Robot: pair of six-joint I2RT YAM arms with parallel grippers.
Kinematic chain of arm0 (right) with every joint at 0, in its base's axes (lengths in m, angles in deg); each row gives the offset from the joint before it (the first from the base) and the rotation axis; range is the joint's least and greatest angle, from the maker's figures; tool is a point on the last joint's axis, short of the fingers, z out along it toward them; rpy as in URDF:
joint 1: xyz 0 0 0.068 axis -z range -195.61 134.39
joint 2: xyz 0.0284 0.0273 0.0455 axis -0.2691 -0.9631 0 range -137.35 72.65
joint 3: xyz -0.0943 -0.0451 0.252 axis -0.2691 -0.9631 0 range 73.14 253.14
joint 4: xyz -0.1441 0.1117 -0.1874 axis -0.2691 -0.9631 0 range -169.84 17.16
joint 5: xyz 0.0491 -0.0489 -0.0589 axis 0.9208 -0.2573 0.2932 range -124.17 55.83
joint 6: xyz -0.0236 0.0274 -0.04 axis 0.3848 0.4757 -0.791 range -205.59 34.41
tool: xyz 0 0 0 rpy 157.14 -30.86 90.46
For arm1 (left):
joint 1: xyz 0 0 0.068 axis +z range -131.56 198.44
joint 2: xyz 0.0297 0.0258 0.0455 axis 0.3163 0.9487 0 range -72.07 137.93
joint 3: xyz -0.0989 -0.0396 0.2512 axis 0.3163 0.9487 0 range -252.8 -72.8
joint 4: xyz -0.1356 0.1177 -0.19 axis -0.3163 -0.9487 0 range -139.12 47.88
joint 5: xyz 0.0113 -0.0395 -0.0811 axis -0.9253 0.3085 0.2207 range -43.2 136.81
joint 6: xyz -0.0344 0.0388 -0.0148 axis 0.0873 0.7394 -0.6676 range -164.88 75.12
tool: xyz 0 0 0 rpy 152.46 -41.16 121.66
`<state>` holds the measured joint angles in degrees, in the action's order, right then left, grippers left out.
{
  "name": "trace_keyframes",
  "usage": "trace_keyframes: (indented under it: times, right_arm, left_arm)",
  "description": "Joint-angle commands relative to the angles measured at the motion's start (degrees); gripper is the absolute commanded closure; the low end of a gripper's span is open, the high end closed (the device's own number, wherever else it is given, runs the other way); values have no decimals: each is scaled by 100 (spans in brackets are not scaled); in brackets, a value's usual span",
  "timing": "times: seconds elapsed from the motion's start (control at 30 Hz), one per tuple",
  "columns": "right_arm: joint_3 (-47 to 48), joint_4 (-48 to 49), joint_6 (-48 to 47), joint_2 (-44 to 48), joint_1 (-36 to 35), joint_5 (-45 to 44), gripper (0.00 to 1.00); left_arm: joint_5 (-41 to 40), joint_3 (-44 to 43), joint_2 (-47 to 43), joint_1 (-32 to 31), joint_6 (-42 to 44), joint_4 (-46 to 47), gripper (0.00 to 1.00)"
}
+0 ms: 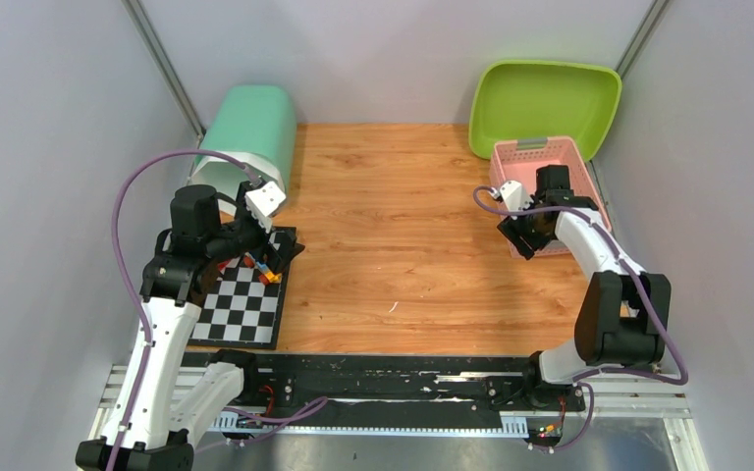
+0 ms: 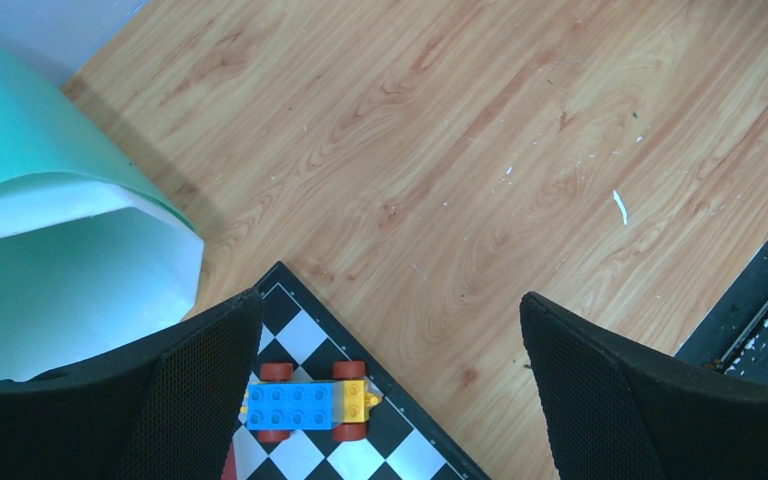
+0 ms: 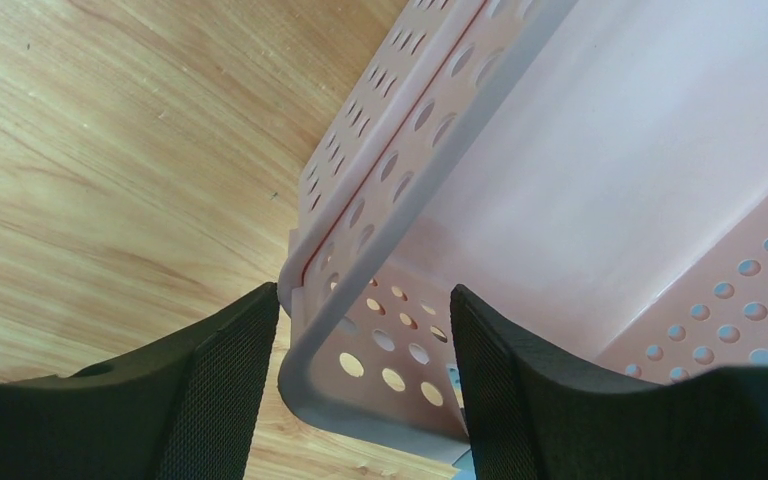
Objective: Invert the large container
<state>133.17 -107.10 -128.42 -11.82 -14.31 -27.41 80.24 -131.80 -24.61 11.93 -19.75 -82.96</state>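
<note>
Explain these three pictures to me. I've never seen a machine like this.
These are two robot arms bolted at a wooden table's near edge. The wide picture looks down from above and behind them; the other two come from a camera on each wrist, so the black shapes at the bottom are its fingers. The left hand hangs open, holding nothing, above a checkerboard with a toy car on it. A mint bin lies on its side nearby. The right hand straddles the rim of a pink basket; whether it squeezes is unclear. A green tray leans in the far corner.
</note>
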Motion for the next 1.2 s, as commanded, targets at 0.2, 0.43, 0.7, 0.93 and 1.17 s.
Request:
trace_keyframes:
  times: [0.2, 0.43, 0.7, 0.93, 1.17]
  right_arm:
    - [-168, -508, 29, 352, 4, 326, 33]
    - [339, -673, 740, 271, -90, 281, 27]
    - [1039, -631, 1541, -315, -419, -256, 25]
    - [1728, -355, 2003, -1142, -538, -917, 26]
    - [2010, -369, 2287, -1630, -629, -1031, 39]
  left_arm:
    - [129, 36, 6, 35, 62, -51, 0]
    - [126, 31, -16, 35, 67, -51, 0]
    - [128, 38, -47, 34, 80, -63, 0]
    - [115, 50, -67, 35, 88, -59, 0]
    - [104, 56, -54, 34, 98, -60, 0]
